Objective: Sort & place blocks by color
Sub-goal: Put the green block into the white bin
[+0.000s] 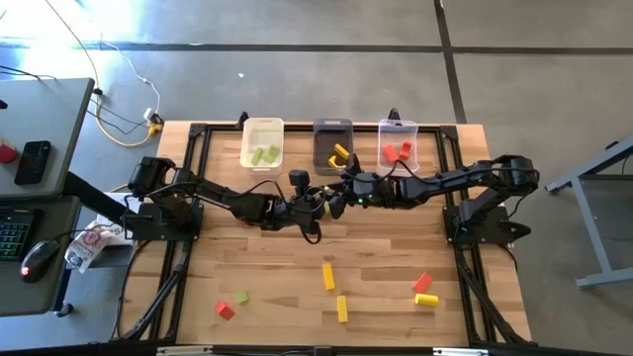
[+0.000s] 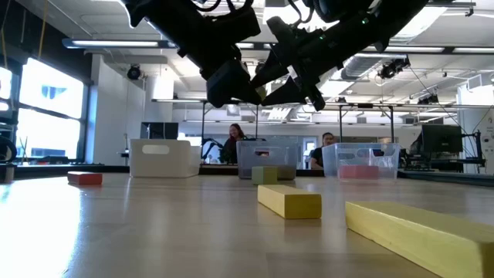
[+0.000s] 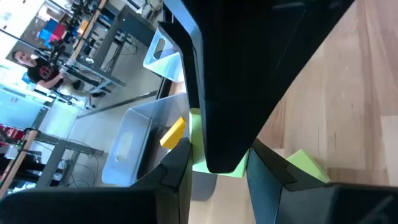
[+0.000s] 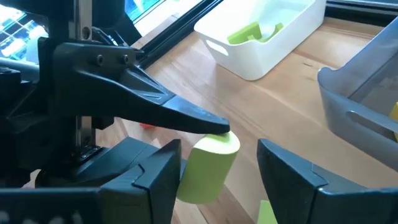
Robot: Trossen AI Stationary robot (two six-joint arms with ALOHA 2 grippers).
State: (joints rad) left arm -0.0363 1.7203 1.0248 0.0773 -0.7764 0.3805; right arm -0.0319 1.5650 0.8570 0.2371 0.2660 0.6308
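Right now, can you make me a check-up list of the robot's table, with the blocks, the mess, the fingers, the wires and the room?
Surface: wooden table, three bins along the far edge.
Job's things: green blocks in white bin, yellow in dark grey bin, red in clear bin; six loose blocks near the front.
Clutter: nothing seen on the table.
Grippers: left gripper fingers shut on light green block mid-table; right gripper fingers open around it.
Cables: yellow cable on floor.
Surroundings: desk with mouse; people behind.
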